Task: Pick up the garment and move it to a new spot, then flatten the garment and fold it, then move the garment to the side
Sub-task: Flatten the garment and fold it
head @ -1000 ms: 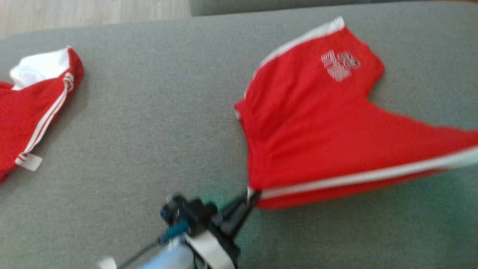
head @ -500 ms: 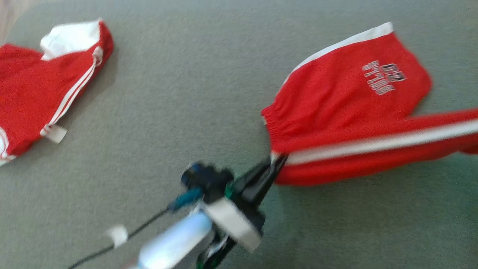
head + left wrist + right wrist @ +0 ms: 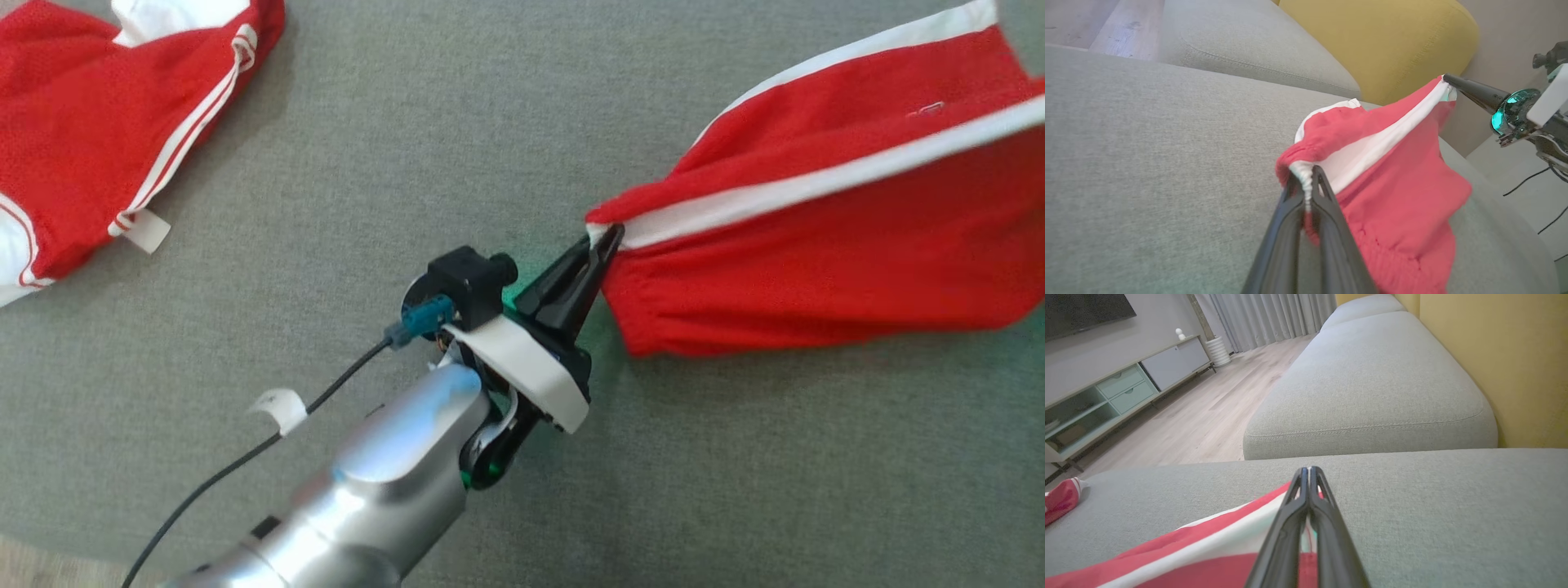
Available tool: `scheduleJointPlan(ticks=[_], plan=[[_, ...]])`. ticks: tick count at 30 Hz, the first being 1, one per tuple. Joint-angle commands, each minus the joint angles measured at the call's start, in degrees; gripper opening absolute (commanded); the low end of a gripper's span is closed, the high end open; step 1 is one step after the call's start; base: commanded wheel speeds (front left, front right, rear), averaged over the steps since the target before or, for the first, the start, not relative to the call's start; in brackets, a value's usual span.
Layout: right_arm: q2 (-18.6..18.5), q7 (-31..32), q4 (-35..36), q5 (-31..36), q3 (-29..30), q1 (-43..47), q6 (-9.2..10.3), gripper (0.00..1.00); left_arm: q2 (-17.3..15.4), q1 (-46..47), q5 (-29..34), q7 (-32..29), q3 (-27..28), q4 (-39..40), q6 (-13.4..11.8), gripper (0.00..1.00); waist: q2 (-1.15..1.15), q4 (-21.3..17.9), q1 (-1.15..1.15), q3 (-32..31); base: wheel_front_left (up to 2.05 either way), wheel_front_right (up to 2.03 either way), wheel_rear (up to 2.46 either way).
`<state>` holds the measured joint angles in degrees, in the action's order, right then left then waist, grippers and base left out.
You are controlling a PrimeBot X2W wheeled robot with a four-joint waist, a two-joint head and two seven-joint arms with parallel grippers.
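Observation:
The garment, red shorts [image 3: 816, 237] with a white side stripe, hangs stretched between both grippers above the grey sofa seat [image 3: 424, 122]. My left gripper [image 3: 608, 235] is shut on the white-striped waistband corner, which the left wrist view shows pinched between the fingers [image 3: 1308, 173]. The left wrist view also has my right gripper [image 3: 1447, 78] shut on the far end of the stripe. In the right wrist view that gripper [image 3: 1309, 470] is closed on the cloth [image 3: 1208, 547], which trails down to the left. The shorts' lower part sags toward the cushion.
A second red garment [image 3: 82, 114] with white stripes lies on the seat at the far left, also seen as a red garment [image 3: 1061, 498] at the seat's edge. A yellow back cushion [image 3: 1380, 41] stands behind. Beyond the sofa are wooden floor and a low cabinet [image 3: 1106, 396].
The head camera has shifted, so the whole picture slid. The shorts have been pulled along and stretched taut; the printed logo is folded out of sight. The left gripper kept its hold.

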<state>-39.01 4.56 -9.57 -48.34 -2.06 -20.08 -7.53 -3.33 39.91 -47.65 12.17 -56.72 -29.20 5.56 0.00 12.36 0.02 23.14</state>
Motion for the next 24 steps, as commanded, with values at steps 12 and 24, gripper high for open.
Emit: scheduleJointPlan(ticks=[12,24], plan=[[-4.4,-1.4,-13.4,1.0,-14.5,-19.2,0.04,0.00,0.4,7.3,-4.5,2.7,1.1,-0.2,-0.2,0.00,0.00,2.4,-0.02,5.3,0.00,0.00,0.00],[-4.8,-9.9,-19.1,-4.1,-21.4,-21.9,0.04,1.00,0.4,4.3,0.2,2.8,7.6,4.9,-2.6,1.00,0.00,2.0,-0.02,4.5,0.00,0.00,0.00]])
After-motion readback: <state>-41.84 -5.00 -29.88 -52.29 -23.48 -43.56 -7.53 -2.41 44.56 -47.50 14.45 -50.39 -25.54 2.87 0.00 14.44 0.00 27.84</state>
